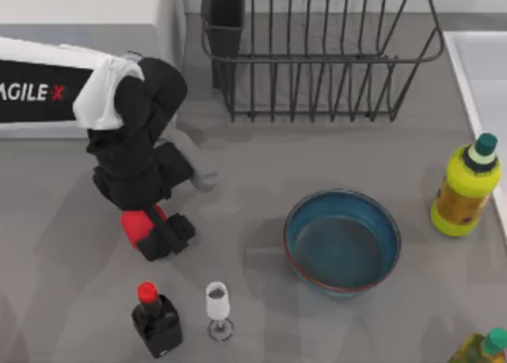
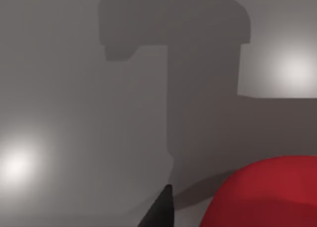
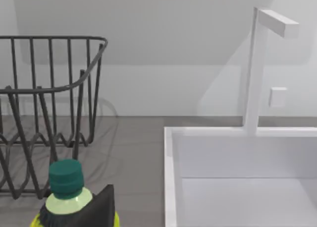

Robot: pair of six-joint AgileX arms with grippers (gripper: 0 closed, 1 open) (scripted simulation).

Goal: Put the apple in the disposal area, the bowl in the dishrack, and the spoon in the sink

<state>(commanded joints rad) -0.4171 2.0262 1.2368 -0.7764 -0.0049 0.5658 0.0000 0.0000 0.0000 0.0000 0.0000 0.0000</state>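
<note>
The red apple (image 1: 133,222) lies on the grey table at front left, with my left gripper (image 1: 162,234) down over it; the apple (image 2: 267,192) looms close in the left wrist view. The blue bowl (image 1: 342,240) stands upright and empty right of centre. No spoon can be made out. The black wire dishrack (image 1: 317,54) stands at the back, the white sink (image 1: 479,70) at the right edge. In the right wrist view my right gripper (image 3: 105,209) is a dark wedge facing the dishrack (image 3: 49,113) and sink (image 3: 237,157). The disposal area is out of view.
A black bottle with a red cap (image 1: 156,322) and a clear wine glass (image 1: 218,307) stand just in front of the left gripper. A yellow bottle (image 1: 466,187) stands by the sink, another bottle (image 1: 483,349) at the front right corner. A white box (image 1: 87,14) fills the back left.
</note>
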